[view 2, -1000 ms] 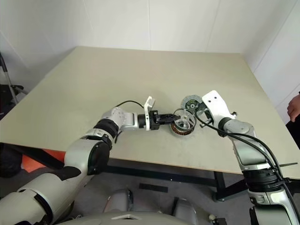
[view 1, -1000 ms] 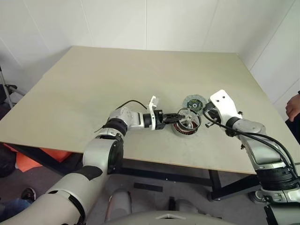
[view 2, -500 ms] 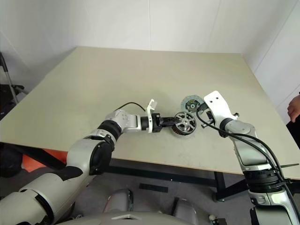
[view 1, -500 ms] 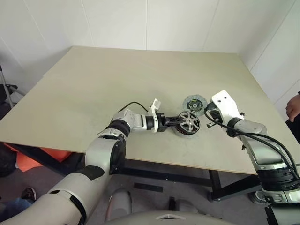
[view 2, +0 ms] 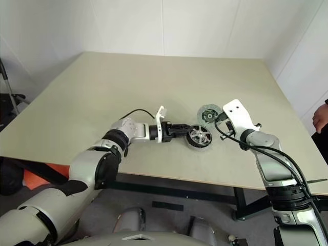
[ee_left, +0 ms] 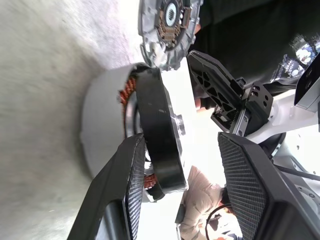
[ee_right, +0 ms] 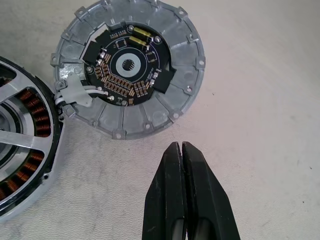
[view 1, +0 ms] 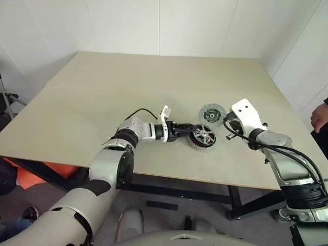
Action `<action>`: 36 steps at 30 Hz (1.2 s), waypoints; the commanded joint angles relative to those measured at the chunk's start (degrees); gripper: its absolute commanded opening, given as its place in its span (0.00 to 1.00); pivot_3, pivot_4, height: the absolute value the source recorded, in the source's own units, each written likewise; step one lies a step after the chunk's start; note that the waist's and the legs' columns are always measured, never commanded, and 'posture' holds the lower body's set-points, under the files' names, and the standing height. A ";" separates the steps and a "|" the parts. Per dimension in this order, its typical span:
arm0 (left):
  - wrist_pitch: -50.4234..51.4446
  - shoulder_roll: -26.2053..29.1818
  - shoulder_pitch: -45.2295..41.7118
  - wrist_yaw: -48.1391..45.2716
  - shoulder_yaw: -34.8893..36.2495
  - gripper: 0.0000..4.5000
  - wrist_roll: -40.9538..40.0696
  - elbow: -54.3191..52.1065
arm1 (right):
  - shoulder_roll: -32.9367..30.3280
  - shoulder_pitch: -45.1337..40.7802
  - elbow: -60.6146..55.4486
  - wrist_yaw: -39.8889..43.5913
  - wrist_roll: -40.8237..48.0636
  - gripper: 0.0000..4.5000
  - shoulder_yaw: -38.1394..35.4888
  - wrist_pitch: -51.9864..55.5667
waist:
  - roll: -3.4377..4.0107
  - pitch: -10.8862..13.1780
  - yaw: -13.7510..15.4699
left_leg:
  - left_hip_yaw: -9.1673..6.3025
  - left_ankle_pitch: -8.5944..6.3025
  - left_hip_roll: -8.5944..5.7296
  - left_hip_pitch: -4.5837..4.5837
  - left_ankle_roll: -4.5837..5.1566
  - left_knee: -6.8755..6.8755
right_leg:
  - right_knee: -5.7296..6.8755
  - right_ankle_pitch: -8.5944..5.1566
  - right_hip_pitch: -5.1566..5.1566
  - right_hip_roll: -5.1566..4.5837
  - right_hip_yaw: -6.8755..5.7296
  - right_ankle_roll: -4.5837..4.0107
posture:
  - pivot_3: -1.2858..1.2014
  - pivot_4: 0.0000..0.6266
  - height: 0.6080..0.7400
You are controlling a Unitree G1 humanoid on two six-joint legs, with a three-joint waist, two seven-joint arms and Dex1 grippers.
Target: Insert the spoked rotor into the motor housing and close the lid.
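Note:
The spoked rotor (view 1: 204, 137), a dark wheel with silvery spokes, rests tilted on the motor housing (ee_right: 30, 112), whose copper windings show beneath it. My left gripper (view 1: 190, 132) reaches in level from the left and stands open. In the left wrist view the rotor's rim (ee_left: 159, 135) sits between the fingers, close against one finger (ee_left: 131, 185) and with a gap to the other. The lid (view 1: 212, 114), a grey round disc with a dark board facing up, lies flat just behind the housing. My right gripper (ee_right: 180, 146) is shut on nothing, hovering beside the lid (ee_right: 150, 70).
The beige table (view 1: 128, 87) stretches wide and bare to the left and back. Its front edge runs close below the housing. A person's hand (view 1: 319, 117) shows at the far right, off the table.
The rotor, held tilted above the housing a second ago, now rests on it, still tilted. My left gripper has opened around it. The right arm has kept still.

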 commanded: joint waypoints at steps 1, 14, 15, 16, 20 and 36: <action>-1.11 1.87 -0.84 -2.49 -0.73 0.54 0.43 -3.75 | -1.30 -0.76 -4.27 1.74 0.33 0.00 -0.83 -1.55 | 0.00 0.00 -0.01 | 0.00 0.00 0.00 -0.06 0.00 0.00 | 0.00 0.00 -0.07 0.00 0.00 0.00 | 0.52 0.00 1.00; -13.16 5.43 2.99 -0.98 -3.35 0.54 3.88 -12.47 | -0.30 0.77 -9.07 8.27 2.57 0.00 1.97 -3.71 | 0.00 0.01 0.04 | 0.01 -0.01 0.02 -0.07 0.02 0.00 | 0.01 0.00 -0.07 0.00 0.00 0.00 | 0.52 0.00 1.00; -13.67 5.75 3.24 -0.60 -3.10 0.54 3.83 -13.05 | -0.07 0.69 -9.10 8.36 2.73 0.00 2.15 -3.78 | 0.00 0.00 0.04 | 0.01 -0.01 0.02 -0.07 0.02 0.00 | 0.00 0.00 -0.08 0.00 0.00 0.00 | 0.52 0.00 1.00; -13.93 6.01 3.42 -0.31 -2.87 0.54 3.67 -13.54 | 0.14 0.61 -9.10 8.46 2.89 0.00 2.30 -3.85 | 0.00 0.00 0.03 | 0.01 -0.01 0.02 -0.07 0.02 0.00 | 0.01 0.00 -0.08 0.00 0.00 0.00 | 0.52 0.00 1.00; -15.31 6.94 4.30 1.60 -2.10 0.54 3.31 -14.16 | 3.21 1.03 -6.40 8.78 4.32 0.00 3.31 -4.63 | 0.00 0.00 0.00 | 0.01 -0.01 0.02 -0.07 0.02 0.00 | 0.02 0.00 -0.08 0.00 0.00 0.00 | 0.52 0.00 1.00; -18.65 7.65 4.74 5.44 -0.01 0.54 3.01 -12.67 | 4.65 -0.04 1.55 7.46 1.03 0.00 4.75 -10.97 | -0.24 0.00 -0.88 | -0.01 -0.02 0.02 0.68 -0.01 -0.11 | -0.21 -0.28 0.78 0.03 0.01 0.44 | 0.52 0.00 1.00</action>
